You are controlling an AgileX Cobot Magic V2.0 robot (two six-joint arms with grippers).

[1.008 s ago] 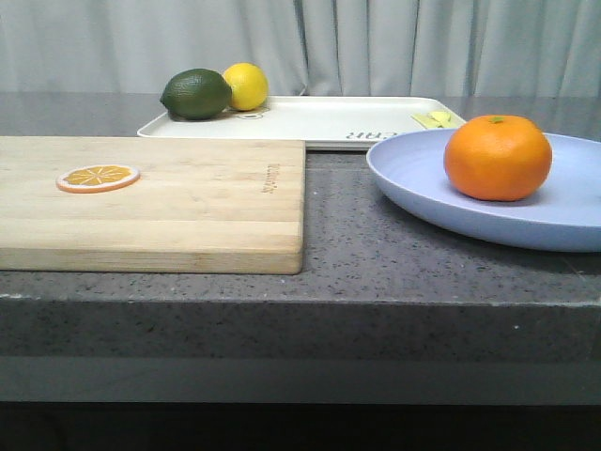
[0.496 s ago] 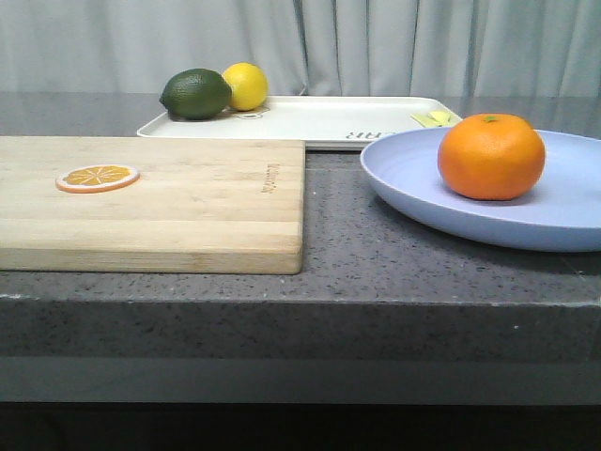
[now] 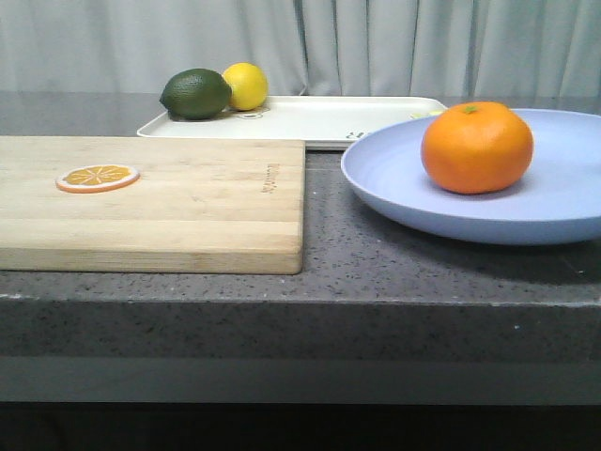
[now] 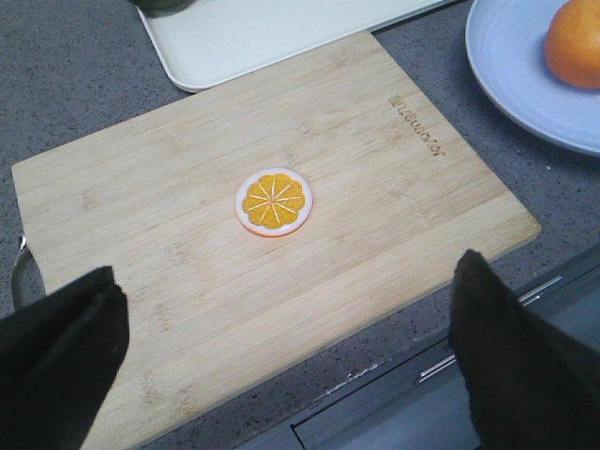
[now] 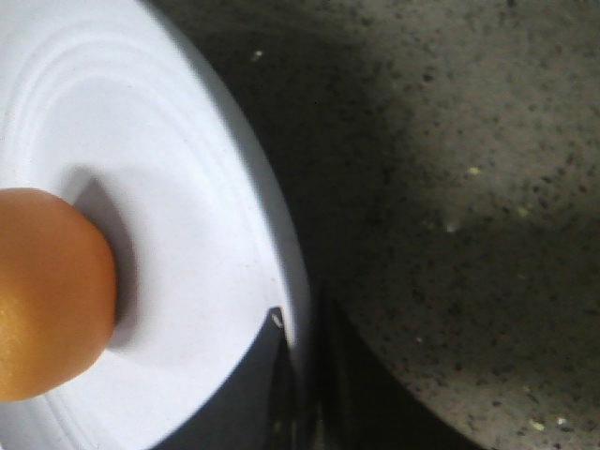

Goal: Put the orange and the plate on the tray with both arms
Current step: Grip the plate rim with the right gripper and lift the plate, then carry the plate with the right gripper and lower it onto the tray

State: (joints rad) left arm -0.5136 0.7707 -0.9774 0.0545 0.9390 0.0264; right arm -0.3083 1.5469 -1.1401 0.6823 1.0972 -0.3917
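The orange (image 3: 477, 147) sits on the pale lavender plate (image 3: 394, 183) at the right of the front view. The plate is held a little above the dark counter and overlaps the right end of the cream tray (image 3: 319, 117) behind it. My right gripper (image 5: 300, 328) is shut on the plate's rim (image 5: 169, 169), with the orange (image 5: 47, 291) close by. My left gripper (image 4: 286, 272) is open and empty above the cutting board's near edge. The left wrist view also shows the plate (image 4: 511, 66), the orange (image 4: 577, 42) and the tray (image 4: 244, 37). Neither gripper shows in the front view.
A wooden cutting board (image 3: 188, 202) lies at the left with a flat orange slice (image 3: 98, 177) on it. A dark green fruit (image 3: 195, 93) and a lemon (image 3: 246, 85) sit on the tray's far left corner. The counter's front edge (image 3: 300, 301) is near.
The plate with the orange has moved left and risen slightly. It now covers the tray's right end and lettering.
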